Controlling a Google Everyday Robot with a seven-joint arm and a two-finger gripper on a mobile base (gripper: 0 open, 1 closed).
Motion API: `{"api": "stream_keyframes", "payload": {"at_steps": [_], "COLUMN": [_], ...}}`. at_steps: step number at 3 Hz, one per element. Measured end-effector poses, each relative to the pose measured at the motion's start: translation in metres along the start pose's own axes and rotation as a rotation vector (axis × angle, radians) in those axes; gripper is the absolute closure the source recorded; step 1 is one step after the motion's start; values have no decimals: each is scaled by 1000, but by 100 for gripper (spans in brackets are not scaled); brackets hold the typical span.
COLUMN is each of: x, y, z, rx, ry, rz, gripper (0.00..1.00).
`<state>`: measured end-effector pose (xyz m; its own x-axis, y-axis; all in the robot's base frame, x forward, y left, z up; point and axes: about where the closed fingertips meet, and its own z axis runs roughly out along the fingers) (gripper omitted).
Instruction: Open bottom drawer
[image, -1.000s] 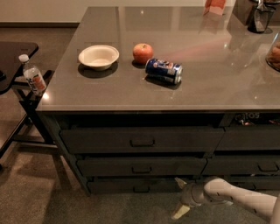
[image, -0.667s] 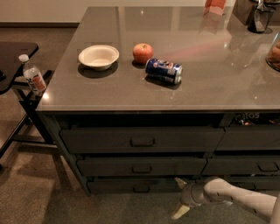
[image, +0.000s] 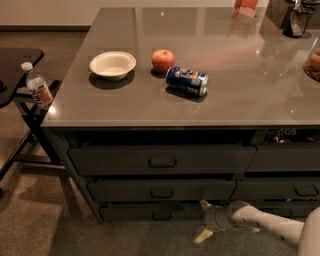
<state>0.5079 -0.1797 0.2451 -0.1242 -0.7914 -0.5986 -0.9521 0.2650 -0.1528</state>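
**Approach to the Lowest Handle, Grip Not Yet Made**

Across the upper view from 9 to 3 o'clock: a wide, glossy grey countertop. Directly beneath, at 6 o'clock of that top: a dark grey three-drawer stack. Lowest and slimmest there: the dark grey, flat-fronted bottom drawer, seemingly shut, with a small rectangular centre handle. Reaching in from 4 o'clock: a pale grey, rounded robot arm. At its tip: the cream two-finger gripper, by the drawer's right end, at 3 o'clock of the handle, near it but apart. Splayed wide toward 12 and 6 o'clock, grasping nothing.

Up on the top, toward 11 o'clock:
- a shallow, round cream bowl
- at 3 o'clock of it, a red apple
- just beside, at 4 o'clock of the apple, a blue drink can lying on its side

Off the left edge at 9 o'clock: a small clear plastic bottle with a white cap.

Judged as the reaching step, with no pull begun. Calls next for a slide toward 9 o'clock until straddling the handle, then closing on it and drawing straight outward. Worth avoiding the middle front's handle at 12 o'clock of the target.
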Motion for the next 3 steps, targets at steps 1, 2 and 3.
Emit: {"api": "stream_keyframes", "payload": {"at_steps": [1, 2, 3], "x": [28, 24, 25], "y": [-9, -9, -8], "z": [25, 34, 34], "rx": [51, 54, 53], "ry": [22, 25, 25], "rz": [3, -23, -27], "gripper": [0, 0, 0]}}
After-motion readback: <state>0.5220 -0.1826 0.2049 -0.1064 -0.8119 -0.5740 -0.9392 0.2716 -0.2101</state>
